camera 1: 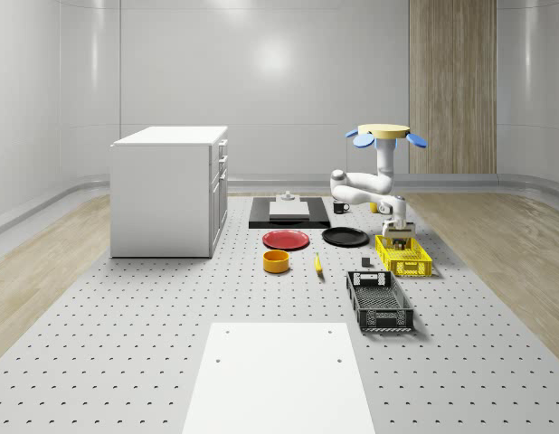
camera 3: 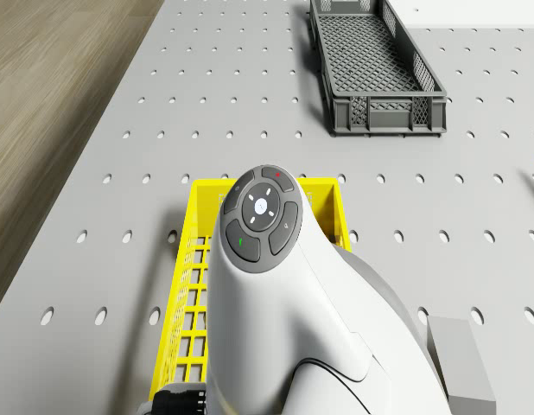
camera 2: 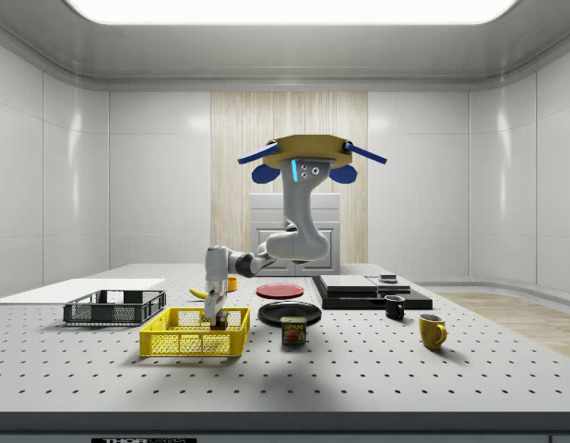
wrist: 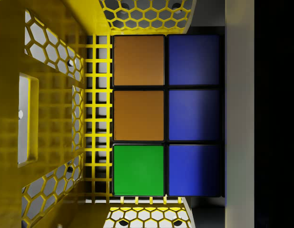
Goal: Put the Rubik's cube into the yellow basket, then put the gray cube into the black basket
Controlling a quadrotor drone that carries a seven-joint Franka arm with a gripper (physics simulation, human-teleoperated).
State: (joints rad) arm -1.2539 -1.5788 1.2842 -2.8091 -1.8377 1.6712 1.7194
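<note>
— Two deliveries are on the card; how far along is the robot?

— Neither looks finished. Nearest, the black basket (camera 1: 382, 321) lies empty on the counter (camera 1: 126, 316). Just beyond it the gray cube (camera 3: 461, 359) sits untouched beside the yellow basket (camera 1: 408, 268). The claw (camera 2: 217, 323) is lowered inside that basket with the Rubik's cube (wrist: 166, 116) right at it, low over the mesh floor. Whether the claw pinches the cube or is spread, I cannot tell. The drone (camera 1: 384, 133) hovers over the counter's far right, behind the yellow basket.

— What's left?

— By my reading, parting from the first cube, then the whole gray-cube run.

— And the setting?

— A gray perforated counter, with a white sheet (camera 1: 279, 380) at its near edge and a white cabinet (camera 1: 166, 190) far left. Pale panelled walls (camera 1: 261, 81) and a wood-clad strip (camera 1: 451, 86) close the room.
</note>
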